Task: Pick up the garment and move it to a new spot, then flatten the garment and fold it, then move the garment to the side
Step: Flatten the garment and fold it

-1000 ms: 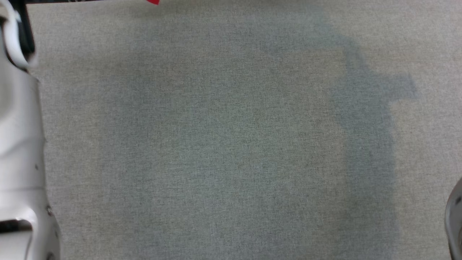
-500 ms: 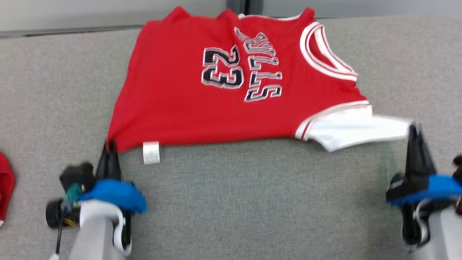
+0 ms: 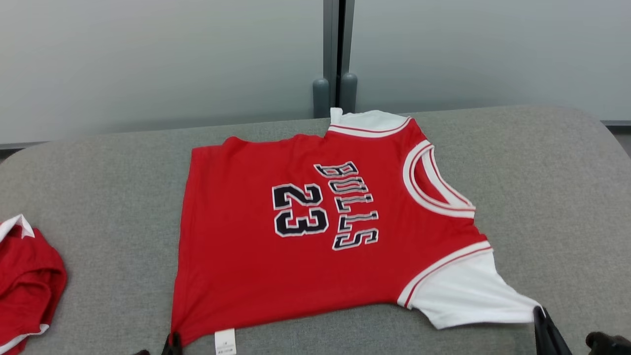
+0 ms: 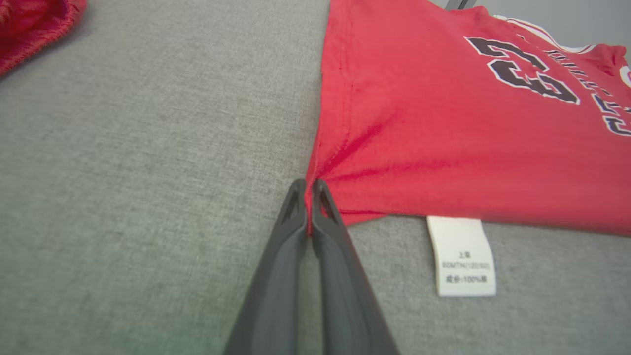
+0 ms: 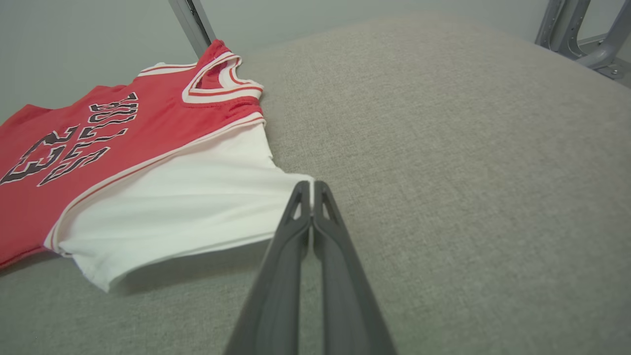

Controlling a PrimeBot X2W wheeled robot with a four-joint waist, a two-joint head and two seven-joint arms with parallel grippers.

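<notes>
A: Now, entry for this instant. What differs from a second back?

B: Partly the head camera. A second ago it saw bare grey cloth. Half a second ago it caught the garment [image 3: 305,231] with both arms at its near edge. It has since tipped up to take in the far wall. I log that as camera motion, but the jersey has travelled too.

A: Where does the garment lie?

B: Red jersey, print side up, spread about the middle of the grey worktop [image 3: 552,167], with the neck to the right and the hem to the left. Whether it is flatter than before I cannot tell, as the earlier frame is blurred.

A: End effectors?

B: The left end effector [image 4: 309,190] is clamped on the near-left hem corner, near the care label [image 4: 462,256], and the cloth puckers into the pinch. The right end effector [image 5: 309,190] is clamped on the tip of the near white sleeve [image 5: 187,212]. Both grips are as they were half a second ago.

A: Meaning for the task?

B: Judgement: relocation looks done and flattening is in hand, with the near edge drawn out between two pinches. The fold is not begun. The sleeve tip is a thin hold and may slip under tension.

A: Anything else?

B: A second red garment [image 3: 27,281] is bunched at the left edge, well apart.
</notes>
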